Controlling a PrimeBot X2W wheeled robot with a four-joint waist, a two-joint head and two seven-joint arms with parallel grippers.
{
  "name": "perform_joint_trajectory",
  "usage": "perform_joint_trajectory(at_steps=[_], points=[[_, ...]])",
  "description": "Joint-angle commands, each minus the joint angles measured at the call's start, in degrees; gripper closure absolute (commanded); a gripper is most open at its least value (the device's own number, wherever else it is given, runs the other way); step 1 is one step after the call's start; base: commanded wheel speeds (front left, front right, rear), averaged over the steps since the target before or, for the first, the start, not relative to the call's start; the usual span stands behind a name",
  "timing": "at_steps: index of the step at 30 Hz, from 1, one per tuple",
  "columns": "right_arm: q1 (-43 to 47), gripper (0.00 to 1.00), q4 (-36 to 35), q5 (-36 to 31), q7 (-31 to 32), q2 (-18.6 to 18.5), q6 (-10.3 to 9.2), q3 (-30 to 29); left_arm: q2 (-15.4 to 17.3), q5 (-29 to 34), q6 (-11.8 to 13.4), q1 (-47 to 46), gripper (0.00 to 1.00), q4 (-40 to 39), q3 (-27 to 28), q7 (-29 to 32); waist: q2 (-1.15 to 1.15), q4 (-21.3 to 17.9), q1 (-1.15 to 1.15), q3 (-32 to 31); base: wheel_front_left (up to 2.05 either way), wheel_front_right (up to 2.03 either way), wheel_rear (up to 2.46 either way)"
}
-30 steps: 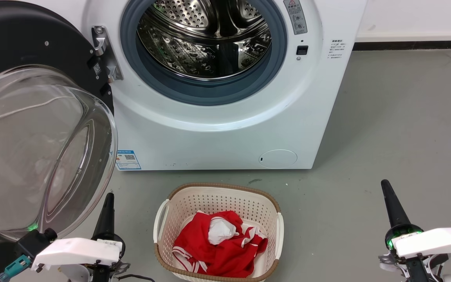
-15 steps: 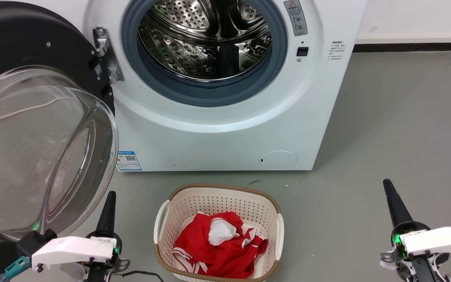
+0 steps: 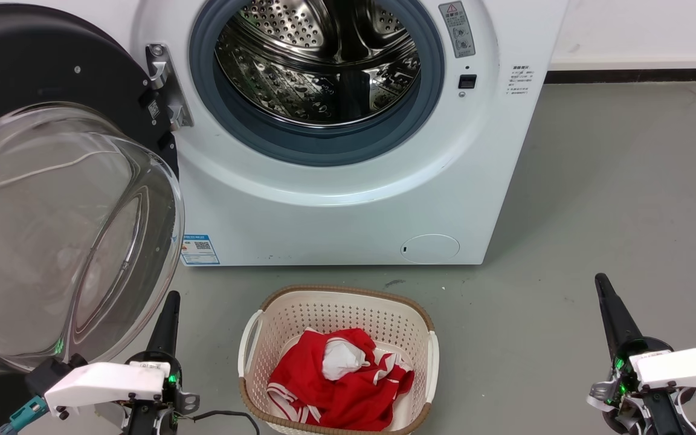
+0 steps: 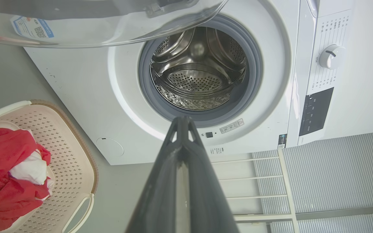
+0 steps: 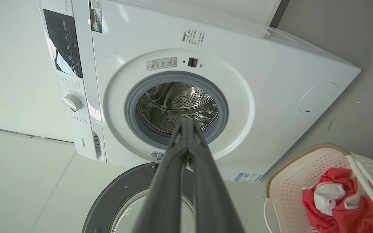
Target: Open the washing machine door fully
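Grey floor (image 3: 596,181) meets a white wall (image 3: 638,27) with black skirting (image 3: 626,75); a white washing machine (image 3: 336,205) stands on it. The washing machine door (image 3: 52,78) hangs swung out at the robot's left, drum exposed. A cream laundry basket (image 3: 348,291) of red cloth (image 3: 336,380) sits before the machine. Left pincer (image 3: 173,297) and right pincer (image 3: 600,281) hover low, fingers pressed together, empty.

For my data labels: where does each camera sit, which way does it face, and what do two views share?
Head view: on the head, facing forward and down at the open washing machine door, drum and basket; left gripper and right gripper at the bottom.
Left wrist view: on that wrist, looking along its shut gripper into the drum.
Right wrist view: likewise, along its own shut gripper into the drum.
Shared: both wrist views show drum and basket.
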Motion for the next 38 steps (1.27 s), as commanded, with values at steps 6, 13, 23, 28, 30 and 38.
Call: perform_joint_trajectory(at_steps=[6,13,23,28,30,38], points=[[-1.1,1.0,0.5,3.6,0.7,-0.1,0.01,-0.5,-0.1,-3.5,-0.6,-1.0,1.0,0.3,0.4,0.9,0.0,0.0,-0.01,-0.1,0.0,0.0,0.0],[-1.6,1.0,1.1,7.5,1.5,0.1,0.0,-1.0,-0.2,-7.5,-1.0,-1.4,1.0,0.9,0.7,1.9,0.0,0.1,-0.01,-0.3,0.0,0.0,0.0],[-1.8,1.0,1.8,11.2,2.2,0.2,0.0,-1.4,-0.3,-11.3,-1.3,-1.6,1.0,1.5,1.1,2.8,0.0,0.2,-0.01,-0.5,0.0,0.0,0.0],[-1.9,1.0,2.2,13.2,2.6,0.3,0.0,-1.6,-0.4,-13.3,-1.4,-1.6,1.0,1.8,1.3,3.3,0.0,0.2,-0.01,-0.6,0.0,0.0,0.0],[-2.0,1.0,2.3,13.9,2.8,0.3,0.0,-1.7,-0.4,-14.1,-1.5,-1.7,1.0,1.9,1.3,3.5,0.0,0.2,-0.01,-0.6,0.0,0.0,0.0],[-2.0,1.0,2.3,13.6,2.9,0.5,0.0,-1.9,-0.4,-14.0,-1.5,-1.7,1.0,1.9,1.3,3.6,0.0,0.2,-0.01,-0.6,0.0,0.0,0.0]])
